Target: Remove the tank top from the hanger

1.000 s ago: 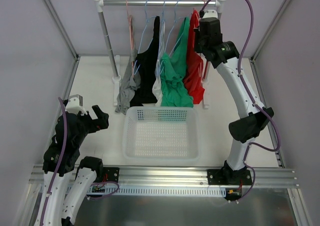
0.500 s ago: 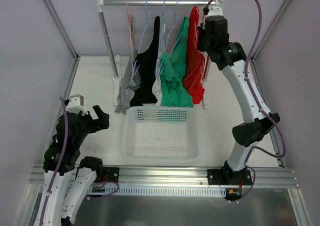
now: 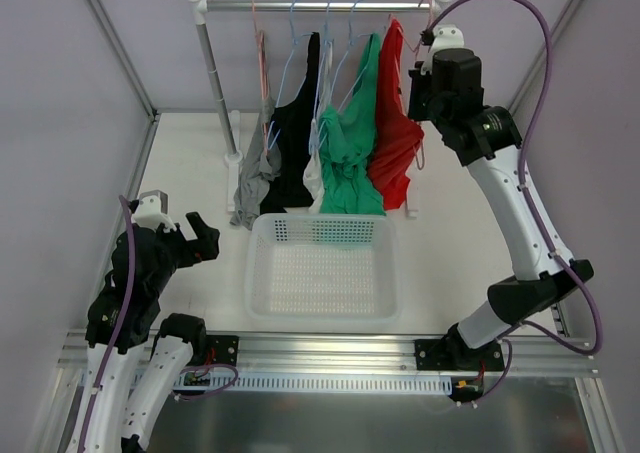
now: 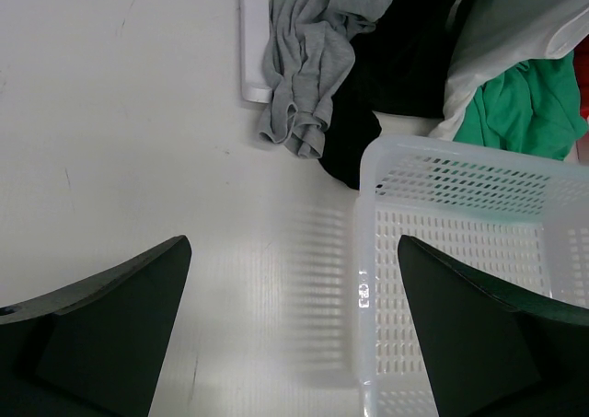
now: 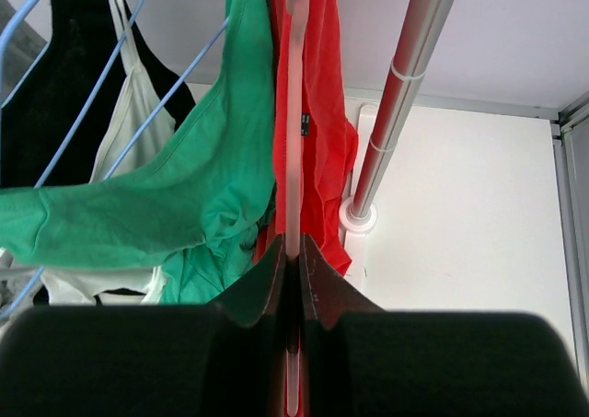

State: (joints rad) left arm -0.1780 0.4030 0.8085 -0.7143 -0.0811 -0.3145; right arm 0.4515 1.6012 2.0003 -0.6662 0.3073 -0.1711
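A red tank top [image 3: 393,145] hangs on a pink hanger [image 5: 294,113] at the right end of the rack's rail [image 3: 300,5]. My right gripper [image 3: 420,71] is shut on that hanger's bar, high up beside the rack's right post. In the right wrist view the jaws [image 5: 293,256] pinch the pink bar, and the red top [image 5: 324,104] drapes just beyond them. My left gripper [image 3: 182,229] is open and empty, low at the left of the table. In the left wrist view its fingers [image 4: 120,325] straddle bare table beside the basket.
Green [image 3: 345,143], white [image 3: 316,173], black [image 3: 297,123] and grey [image 3: 257,178] tops hang left of the red one on blue and pink hangers. A white plastic basket [image 3: 320,219] stands under the rack. The rack's right post [image 5: 405,86] is close to my right gripper.
My right gripper has moved right and a little back with the hanger, and the red top still hangs right beside the green one. The left arm has not moved.
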